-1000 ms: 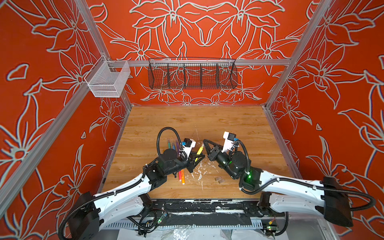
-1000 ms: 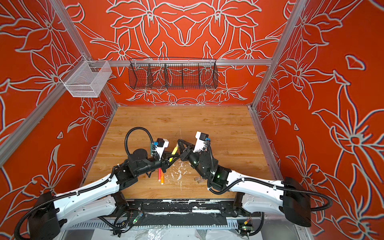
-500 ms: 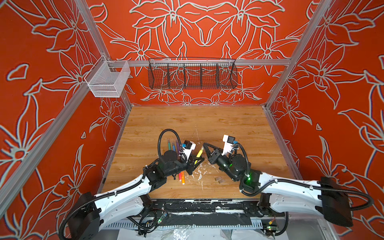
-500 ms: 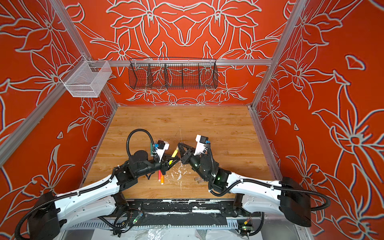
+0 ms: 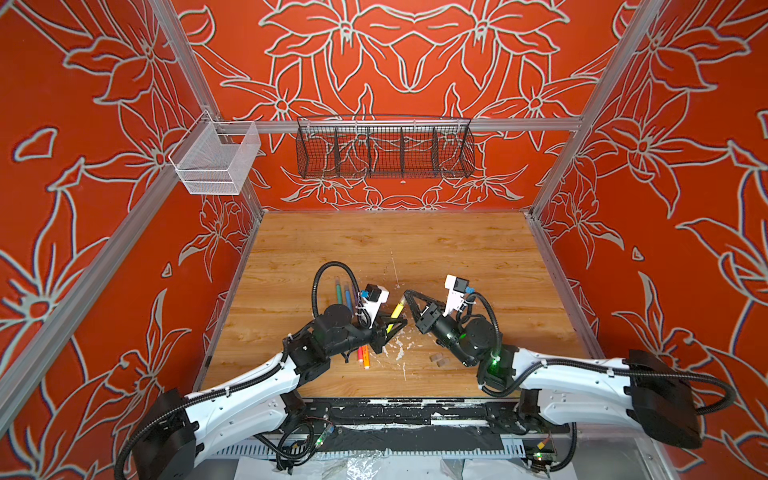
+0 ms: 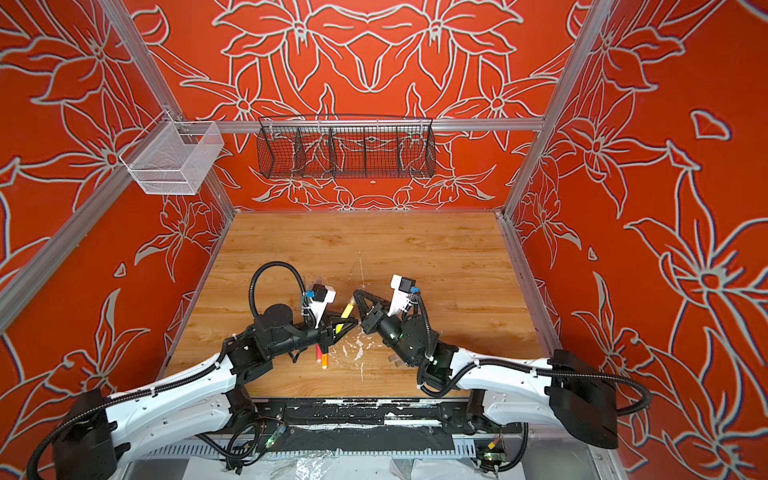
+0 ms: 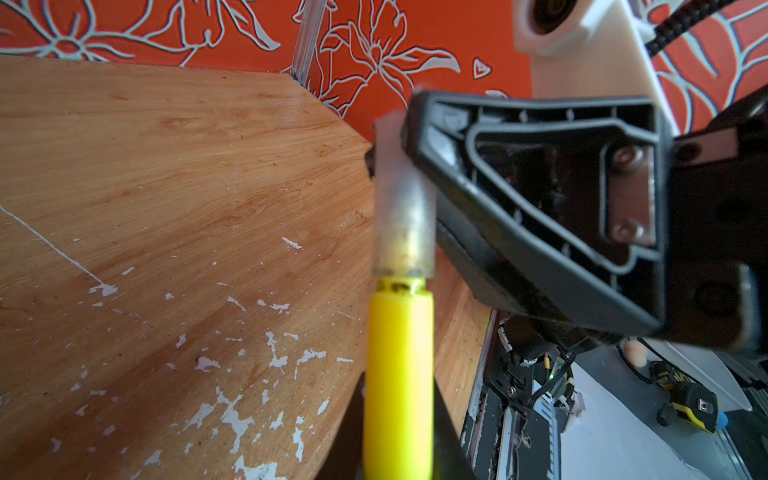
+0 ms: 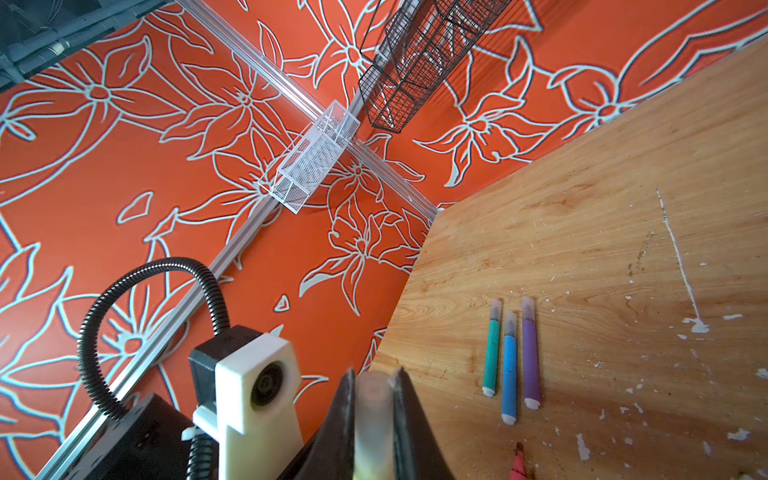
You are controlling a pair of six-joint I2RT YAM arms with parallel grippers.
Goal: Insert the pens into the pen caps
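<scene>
My left gripper [image 7: 399, 409] [image 5: 394, 325] is shut on the yellow pen [image 7: 399, 374] [image 5: 397, 311] above the table's middle. A clear pen cap [image 7: 403, 216] [image 8: 374, 415] sits over the pen's tip, and my right gripper [image 8: 374, 376] [image 5: 408, 294] is shut on that cap. Green [image 8: 491, 353], blue [image 8: 509, 365] and purple [image 8: 530, 353] pens lie side by side on the wood, each with a cap on. An orange pen [image 5: 366, 360] and a pink pen [image 5: 360, 353] lie uncapped under my left wrist. Two loose pen caps [image 5: 438, 360] rest near my right arm.
White flecks of debris [image 5: 398, 349] are scattered over the wooden table [image 5: 457, 249]. A black wire basket [image 5: 384, 149] hangs on the back wall and a white mesh basket [image 5: 214, 160] on the left wall. A black rail [image 5: 395, 409] runs along the table's front edge.
Both grippers have drifted slightly toward the table's front, staying together with the yellow pen and cap between them. Nothing on the table has moved.
</scene>
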